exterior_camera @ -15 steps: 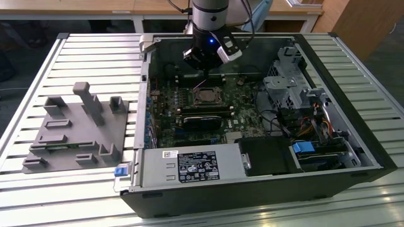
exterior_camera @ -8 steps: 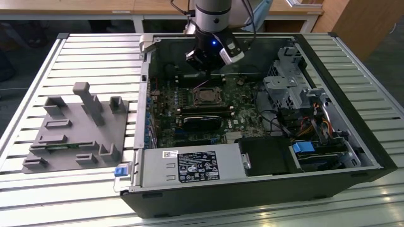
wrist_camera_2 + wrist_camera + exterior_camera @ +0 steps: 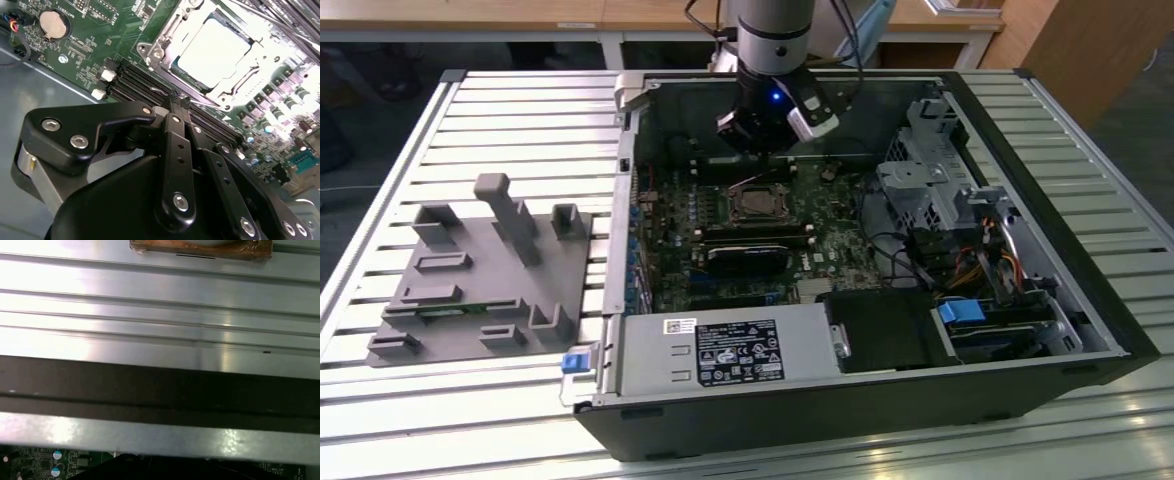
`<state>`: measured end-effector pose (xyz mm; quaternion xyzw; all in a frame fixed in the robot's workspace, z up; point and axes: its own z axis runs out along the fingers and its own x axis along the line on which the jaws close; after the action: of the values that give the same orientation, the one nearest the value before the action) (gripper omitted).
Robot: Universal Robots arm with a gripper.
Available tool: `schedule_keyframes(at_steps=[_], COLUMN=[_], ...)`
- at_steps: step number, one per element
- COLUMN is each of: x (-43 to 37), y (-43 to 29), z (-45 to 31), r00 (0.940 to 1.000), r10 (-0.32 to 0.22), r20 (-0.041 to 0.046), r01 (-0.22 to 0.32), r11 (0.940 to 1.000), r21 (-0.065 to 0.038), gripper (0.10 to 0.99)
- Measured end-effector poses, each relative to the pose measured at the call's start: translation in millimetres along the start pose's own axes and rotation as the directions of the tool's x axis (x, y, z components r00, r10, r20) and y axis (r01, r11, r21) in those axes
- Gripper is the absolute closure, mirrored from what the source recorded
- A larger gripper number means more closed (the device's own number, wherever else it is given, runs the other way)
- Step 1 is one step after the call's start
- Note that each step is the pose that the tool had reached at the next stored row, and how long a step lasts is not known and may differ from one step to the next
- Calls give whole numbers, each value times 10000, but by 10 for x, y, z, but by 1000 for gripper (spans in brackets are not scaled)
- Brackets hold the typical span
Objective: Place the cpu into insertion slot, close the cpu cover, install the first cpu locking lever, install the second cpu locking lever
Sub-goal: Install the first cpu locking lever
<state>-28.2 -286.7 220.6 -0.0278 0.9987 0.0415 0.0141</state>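
Hanging straight down into the open computer case (image 3: 1067, 250), the gripper (image 3: 762, 150) sits low over the green motherboard (image 3: 670, 262), just behind the insertion slot (image 3: 758, 204) as the exterior view shows it. This is probably so its tips can work at the socket's edge without covering it. In the second wrist view its fingers (image 3: 174, 130) look pressed together with nothing between them. Their tips are above the long black memory slots (image 3: 132, 80), just beside the socket's silvery rim. The cpu (image 3: 212, 50) already lies flat in the socket with its dull silver top up, and the cpu cover (image 3: 169, 31) frames it closely and seems to be lowered over it. So the chip looks placed, though I cannot tell whether either locking lever is latched. The space straight above the socket is open. It is tighter to the sides, with a drive cage (image 3: 947, 190) on the exterior view's right, a black module (image 3: 747, 257) on the near side of the socket, and the case's back wall close behind the arm. The first wrist view looks across the case's dark top edge (image 3: 160, 390) to the slatted table (image 3: 150, 300) beyond. A grey fixture tray (image 3: 480, 270) rests on that table on the exterior view's left, well apart from the work.
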Motion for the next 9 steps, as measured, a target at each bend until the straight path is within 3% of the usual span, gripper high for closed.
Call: schedule_keyframes(at_steps=[9], x=[-63], y=[25], z=[63], r00=[10000], r10=[-1], r20=[1], r01=[1], r11=[10000], r21=[-1], gripper=[980])
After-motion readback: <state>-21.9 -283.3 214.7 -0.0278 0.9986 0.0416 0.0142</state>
